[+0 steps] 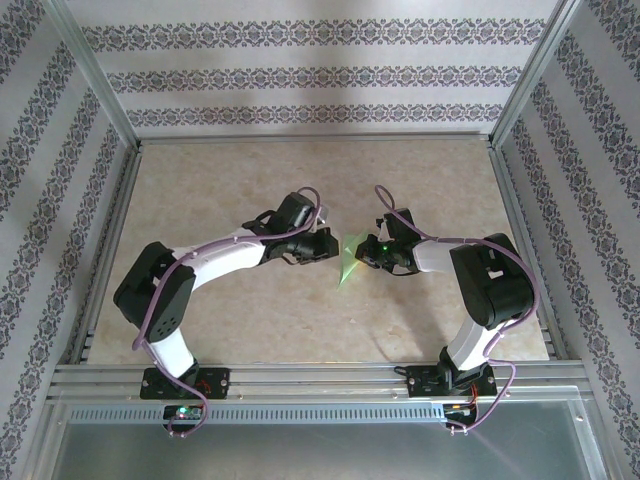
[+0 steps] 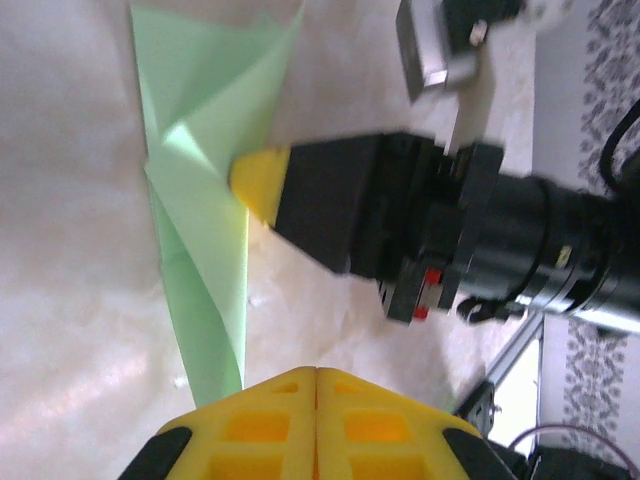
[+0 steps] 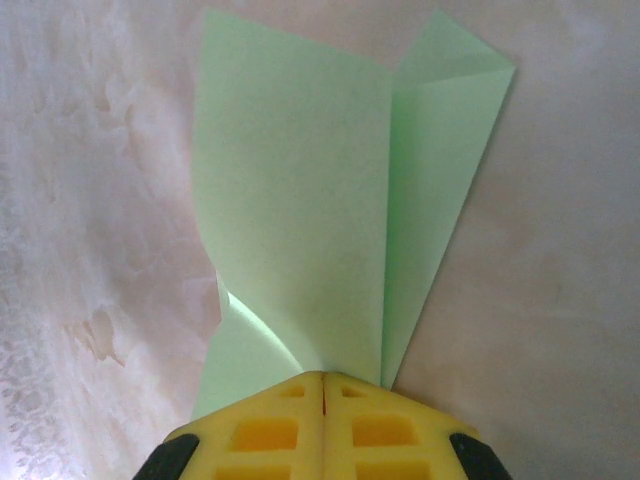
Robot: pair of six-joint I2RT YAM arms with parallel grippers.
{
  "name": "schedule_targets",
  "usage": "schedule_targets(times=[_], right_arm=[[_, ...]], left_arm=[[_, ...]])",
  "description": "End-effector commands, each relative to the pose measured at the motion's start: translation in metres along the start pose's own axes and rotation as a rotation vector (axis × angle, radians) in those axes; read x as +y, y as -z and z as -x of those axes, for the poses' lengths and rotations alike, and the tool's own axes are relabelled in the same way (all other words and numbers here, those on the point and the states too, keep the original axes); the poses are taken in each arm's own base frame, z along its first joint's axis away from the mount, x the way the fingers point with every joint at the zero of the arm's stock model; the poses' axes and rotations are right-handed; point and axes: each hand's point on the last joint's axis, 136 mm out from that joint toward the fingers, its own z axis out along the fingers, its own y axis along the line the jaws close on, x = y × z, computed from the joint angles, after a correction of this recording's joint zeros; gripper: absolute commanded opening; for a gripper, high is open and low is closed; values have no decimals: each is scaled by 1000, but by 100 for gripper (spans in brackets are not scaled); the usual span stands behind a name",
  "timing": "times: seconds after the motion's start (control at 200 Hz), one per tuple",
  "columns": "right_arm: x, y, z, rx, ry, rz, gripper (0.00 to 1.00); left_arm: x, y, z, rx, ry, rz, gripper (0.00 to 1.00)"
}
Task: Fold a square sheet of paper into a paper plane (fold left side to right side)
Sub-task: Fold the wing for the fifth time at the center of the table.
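Note:
The square sheet of paper (image 1: 349, 266) is light green and partly folded into a narrow, creased shape on the beige table, between my two grippers. My right gripper (image 3: 322, 376) is shut, and a raised flap of the sheet of paper (image 3: 300, 210) runs into its yellow fingertips. In the left wrist view that same right fingertip (image 2: 262, 182) sits against a buckled fold of the paper (image 2: 205, 250). My left gripper (image 2: 316, 370) is shut with nothing between its fingers. The paper lies just right of it. From above, the left gripper (image 1: 328, 243) and the right gripper (image 1: 368, 252) face each other across the paper.
The beige table (image 1: 250, 320) is bounded by aluminium rails (image 1: 300, 375) at the near edge and by patterned walls at the sides and back. The right arm's black wrist (image 2: 500, 220) stands close in front of the left gripper.

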Motion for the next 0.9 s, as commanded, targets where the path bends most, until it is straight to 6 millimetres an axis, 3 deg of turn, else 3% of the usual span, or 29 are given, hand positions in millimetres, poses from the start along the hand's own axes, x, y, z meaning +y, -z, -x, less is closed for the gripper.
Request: schedule_targets(times=[0.0, 0.175, 0.495, 0.894], right_arm=[[-41, -7, -32, 90, -38, -142, 0], [-42, -8, -34, 96, -36, -144, 0], [-42, -9, -34, 100, -36, -148, 0], [-42, -9, -35, 104, -33, -151, 0]], left_arm=[[-8, -11, -29, 130, 13, -16, 6], [0, -23, -34, 162, 19, 2, 6], [-4, -40, -37, 210, 9, -13, 5], [23, -53, -45, 234, 24, 64, 5]])
